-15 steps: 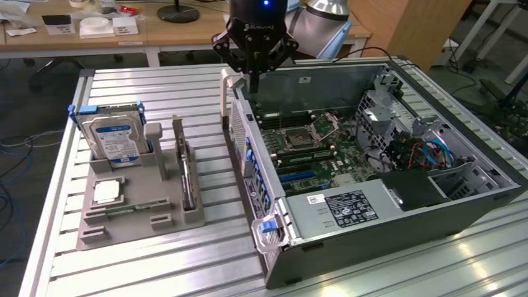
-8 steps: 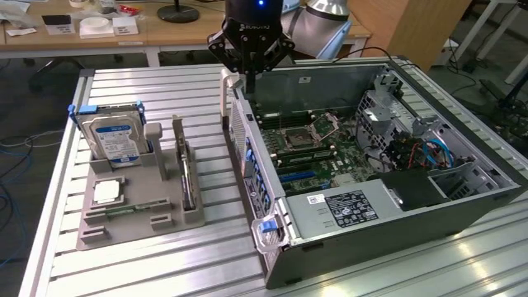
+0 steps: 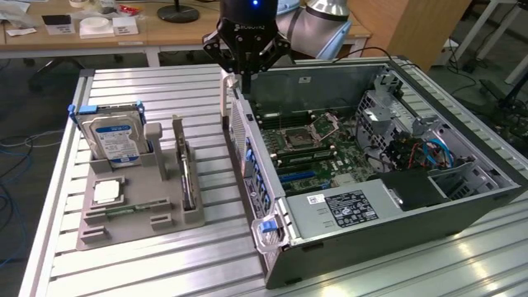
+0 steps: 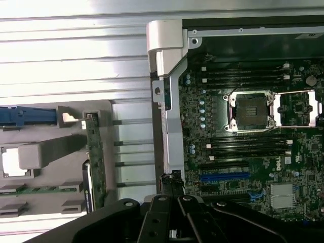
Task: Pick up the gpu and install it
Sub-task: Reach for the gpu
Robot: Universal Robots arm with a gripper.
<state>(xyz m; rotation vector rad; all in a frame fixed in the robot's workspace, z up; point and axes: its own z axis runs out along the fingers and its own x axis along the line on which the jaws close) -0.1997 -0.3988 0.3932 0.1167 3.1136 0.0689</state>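
The gpu stands on edge in a slot of the grey parts holder, at the exterior view's left of the open computer case. In the wrist view the gpu shows as a thin green board seen edge-on. My gripper hangs over the far end of the case's rear wall, well away from the gpu. Its fingers are shut with nothing between them. The wrist view has the gripper above that same wall, beside the motherboard and its blue slot.
A hard drive with a blue-white label stands upright in the holder, with a processor chip and a memory stick lying nearby. Cables and a power supply fill the case's near end. Ribbed aluminium table surrounds everything.
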